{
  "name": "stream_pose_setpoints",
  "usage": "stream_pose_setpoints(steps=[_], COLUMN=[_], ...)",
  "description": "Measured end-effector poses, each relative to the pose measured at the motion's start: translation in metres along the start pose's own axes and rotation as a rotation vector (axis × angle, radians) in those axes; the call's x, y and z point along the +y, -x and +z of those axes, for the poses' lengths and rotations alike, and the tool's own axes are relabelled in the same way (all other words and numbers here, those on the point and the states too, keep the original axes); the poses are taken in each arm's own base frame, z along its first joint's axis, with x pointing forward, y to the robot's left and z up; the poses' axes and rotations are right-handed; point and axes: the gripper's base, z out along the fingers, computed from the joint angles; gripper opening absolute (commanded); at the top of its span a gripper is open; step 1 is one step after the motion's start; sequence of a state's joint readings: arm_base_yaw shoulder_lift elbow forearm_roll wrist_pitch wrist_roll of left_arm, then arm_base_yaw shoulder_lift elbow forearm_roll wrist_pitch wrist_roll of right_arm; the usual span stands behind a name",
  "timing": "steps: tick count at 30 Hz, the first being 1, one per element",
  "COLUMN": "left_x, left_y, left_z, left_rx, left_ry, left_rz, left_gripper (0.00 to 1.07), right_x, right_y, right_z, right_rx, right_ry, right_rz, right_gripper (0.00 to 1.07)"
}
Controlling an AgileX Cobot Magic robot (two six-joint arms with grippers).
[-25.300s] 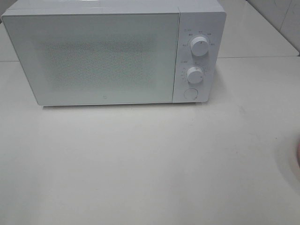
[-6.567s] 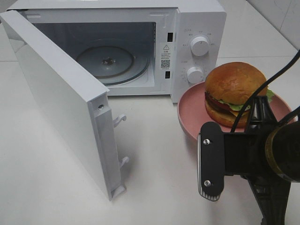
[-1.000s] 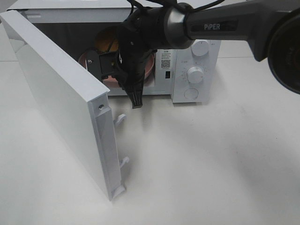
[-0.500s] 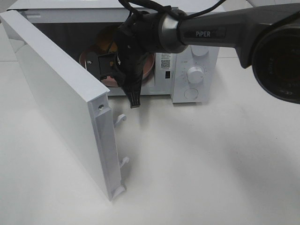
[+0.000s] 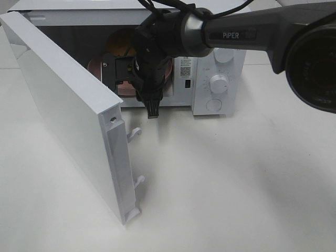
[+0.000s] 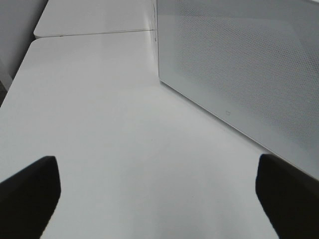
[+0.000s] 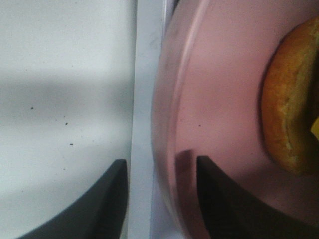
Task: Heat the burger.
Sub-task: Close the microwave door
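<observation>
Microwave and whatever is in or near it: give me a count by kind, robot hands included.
microwave: 1
plate: 1
burger: 1
knobs: 2
button: 1
hands: 2, the left hand and the right hand
Total: 8

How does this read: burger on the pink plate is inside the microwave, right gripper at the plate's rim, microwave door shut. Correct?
Not quite: the microwave door stands open, swung out leftward, as the exterior high view shows. The rest holds: the burger on the pink plate is inside the microwave, with the right gripper at the plate's rim.
</observation>
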State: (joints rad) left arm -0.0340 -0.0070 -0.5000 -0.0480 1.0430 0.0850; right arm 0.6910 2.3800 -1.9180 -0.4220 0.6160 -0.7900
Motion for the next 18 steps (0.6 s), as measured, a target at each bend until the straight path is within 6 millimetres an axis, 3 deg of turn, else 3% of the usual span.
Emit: stream_pose_setpoints(steps=[11, 18], left_x=[0.0, 0.0], left_y=[0.0, 0.0], left_z=[0.0, 0.0], left_rx=[0.0, 0.0], left_ry=[0.0, 0.0], left_rz=[0.0, 0.0], left_gripper=[1.0, 1.0], right_x=[0.013, 0.015], right_y=[-0.009, -0.025], right_z=[-0.023, -0.055], right_rx=[-0.026, -0.061], right_ry=[0.006, -0.016], right_rz=[-0.015, -0.005], right_gripper=[0.64, 0.69])
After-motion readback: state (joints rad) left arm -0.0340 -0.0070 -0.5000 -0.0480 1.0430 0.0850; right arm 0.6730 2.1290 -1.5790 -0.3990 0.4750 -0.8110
